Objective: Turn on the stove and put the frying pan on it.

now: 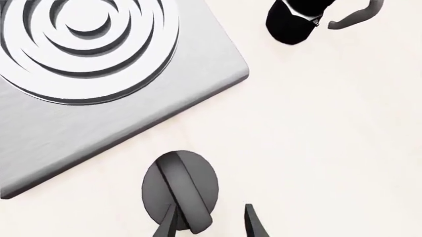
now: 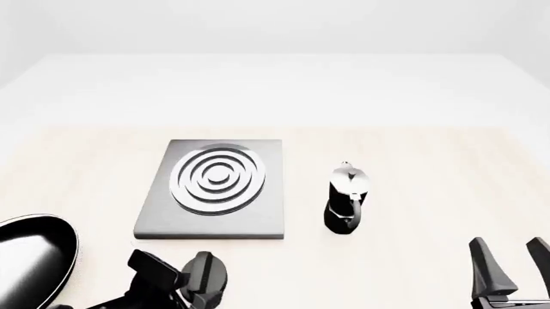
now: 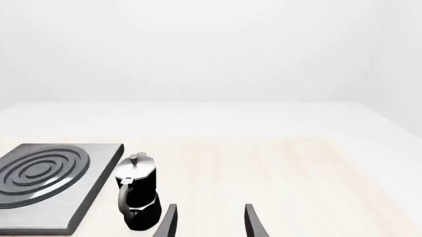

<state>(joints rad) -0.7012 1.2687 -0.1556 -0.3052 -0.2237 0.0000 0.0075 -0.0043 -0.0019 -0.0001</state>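
Observation:
The stove (image 2: 215, 219) is a grey slab with a ringed burner (image 2: 218, 178), lying left of centre; the left wrist view shows its corner (image 1: 165, 108). Its black oval knob (image 1: 179, 190) lies on the table just in front of the slab. My left gripper (image 1: 209, 224) hangs open over the knob, one fingertip (image 1: 168, 222) over the knob's ridge and the other beside it. In the front view this gripper (image 2: 185, 283) partly hides the knob (image 2: 210, 273). The frying pan (image 2: 30, 257) sits at the near left, cut off by the frame edge. My right gripper (image 2: 511, 267) stands open at the near right, holding nothing.
A black-and-silver moka pot (image 2: 346, 199) stands upright right of the stove, between the two arms. It also appears beside the stove (image 3: 39, 177) as the moka pot (image 3: 137, 197) in the right wrist view, just ahead of the right gripper (image 3: 209, 222).

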